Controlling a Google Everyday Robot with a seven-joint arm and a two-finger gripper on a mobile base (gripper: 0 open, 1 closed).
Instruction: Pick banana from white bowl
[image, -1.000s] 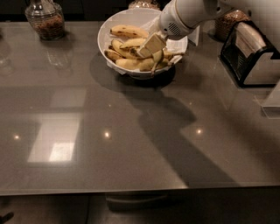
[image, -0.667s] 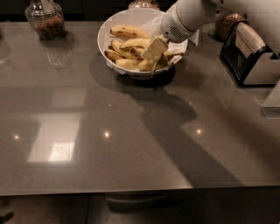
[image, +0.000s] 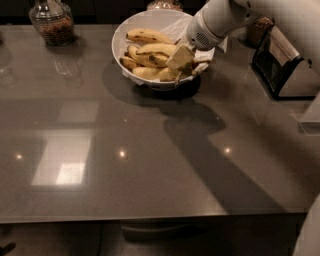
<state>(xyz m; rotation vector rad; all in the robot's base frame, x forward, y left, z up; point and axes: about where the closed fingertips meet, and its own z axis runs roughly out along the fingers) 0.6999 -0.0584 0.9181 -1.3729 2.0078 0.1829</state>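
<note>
Tool over bananas in white bowl — jar well apart.

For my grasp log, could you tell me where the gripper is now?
In the camera view, the gripper is top centre-right, over the right side of the white bowl, right by the bananas.

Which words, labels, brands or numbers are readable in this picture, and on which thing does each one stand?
None: no text can be read.
The white bowl, bananas, glass jar and black box show no lettering.
The gripper, over the bananas at the bowl's right side, bears none.
</note>
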